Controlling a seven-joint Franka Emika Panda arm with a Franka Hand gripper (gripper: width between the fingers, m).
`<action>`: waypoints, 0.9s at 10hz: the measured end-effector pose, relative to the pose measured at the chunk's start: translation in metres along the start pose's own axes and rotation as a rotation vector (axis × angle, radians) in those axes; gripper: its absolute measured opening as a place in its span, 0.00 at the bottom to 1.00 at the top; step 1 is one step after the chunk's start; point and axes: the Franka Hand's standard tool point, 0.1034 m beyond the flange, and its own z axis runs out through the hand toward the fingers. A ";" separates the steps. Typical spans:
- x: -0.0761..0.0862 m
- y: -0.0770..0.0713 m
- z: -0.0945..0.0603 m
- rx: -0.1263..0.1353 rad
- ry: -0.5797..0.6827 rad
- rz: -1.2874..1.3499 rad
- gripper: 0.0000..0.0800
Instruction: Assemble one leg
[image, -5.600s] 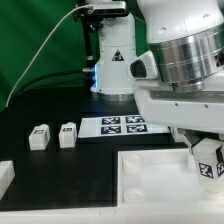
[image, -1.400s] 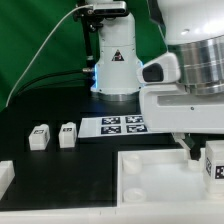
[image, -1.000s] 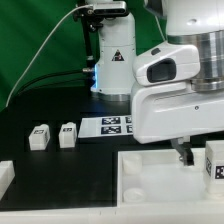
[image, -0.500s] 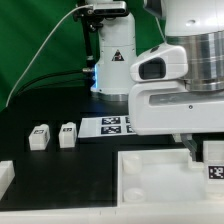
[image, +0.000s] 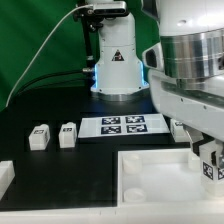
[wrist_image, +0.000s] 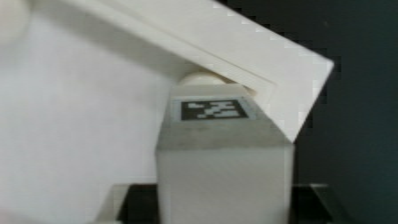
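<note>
You saw the gripper (image: 205, 156) clamped on the leg (image: 210, 168), over a corner of the tray (image: 150, 178), by the worktop edge at the exterior view's right. A second leg (image: 40, 137) and a third leg (image: 67, 134) stood toward the opposite edge, near the marker board (image: 125, 125).

I look low across the table (image: 85, 172), facing the arm (image: 190, 70), wrist view pressed close, both views sharing the leg (image: 209, 166) and tray (image: 150, 182).
</note>
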 end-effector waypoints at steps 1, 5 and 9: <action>0.000 0.000 0.000 0.000 -0.011 0.082 0.37; -0.003 0.001 0.001 -0.003 -0.013 -0.007 0.46; -0.009 -0.001 0.007 -0.006 0.023 -0.687 0.80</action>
